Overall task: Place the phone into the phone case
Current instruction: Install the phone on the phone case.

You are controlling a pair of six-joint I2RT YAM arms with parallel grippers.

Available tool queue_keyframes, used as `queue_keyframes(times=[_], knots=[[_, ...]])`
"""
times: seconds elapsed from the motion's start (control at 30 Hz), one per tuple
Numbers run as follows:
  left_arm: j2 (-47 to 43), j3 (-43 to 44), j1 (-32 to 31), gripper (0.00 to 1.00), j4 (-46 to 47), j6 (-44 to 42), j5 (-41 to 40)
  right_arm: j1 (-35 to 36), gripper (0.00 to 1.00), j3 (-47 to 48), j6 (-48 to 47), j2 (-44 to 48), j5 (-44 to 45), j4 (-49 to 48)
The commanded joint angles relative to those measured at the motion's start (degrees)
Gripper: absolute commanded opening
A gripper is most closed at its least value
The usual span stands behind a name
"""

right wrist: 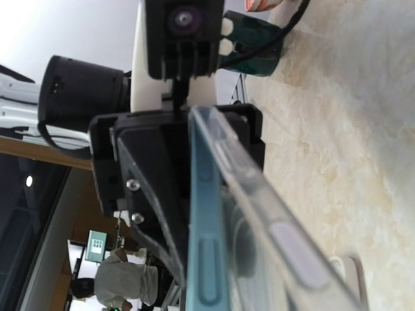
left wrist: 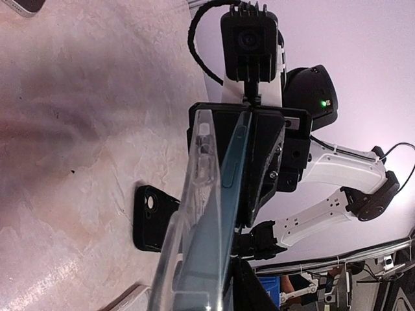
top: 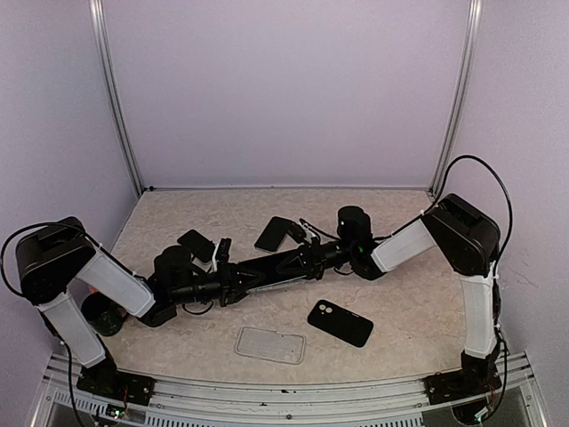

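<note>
A blue-edged phone and a clear phone case are held edge-on in mid-air between my two grippers, above the middle of the table. The case lies along one face of the phone and splays away from it at one end. My left gripper grips one end; in the right wrist view its black jaws close round the phone and case. At the other end my right gripper is shut on the pair, seen from the left wrist.
A black case with a camera cut-out and a second clear case lie near the front edge. Two dark phones lie behind the arms. A dark green cup stands at the left.
</note>
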State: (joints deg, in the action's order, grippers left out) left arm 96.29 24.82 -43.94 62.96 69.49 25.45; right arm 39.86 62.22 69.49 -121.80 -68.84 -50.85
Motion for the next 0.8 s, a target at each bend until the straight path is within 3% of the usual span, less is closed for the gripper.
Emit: queue_keyframes(times=[0.0,0.2,0.53,0.77], knots=[[-0.80,2.23,-1.41,0.21,13.25,-0.85,3.49,1.49,0.02,-0.22,-2.36,0.76,-0.24,6.22],[-0.67,2.47,-1.49,0.16,14.14,-1.03,4.08,1.53,0.07,0.39,-4.23,1.30,-0.58,9.20],[0.21,2.12,-1.59,0.13,17.91,-0.07,4.89,0.83,0.28,2.29,-9.80,3.06,-0.56,18.57],[-0.67,1.62,-1.41,0.07,13.22,-1.25,3.09,-0.80,0.35,4.87,-18.19,5.55,1.17,32.34]])
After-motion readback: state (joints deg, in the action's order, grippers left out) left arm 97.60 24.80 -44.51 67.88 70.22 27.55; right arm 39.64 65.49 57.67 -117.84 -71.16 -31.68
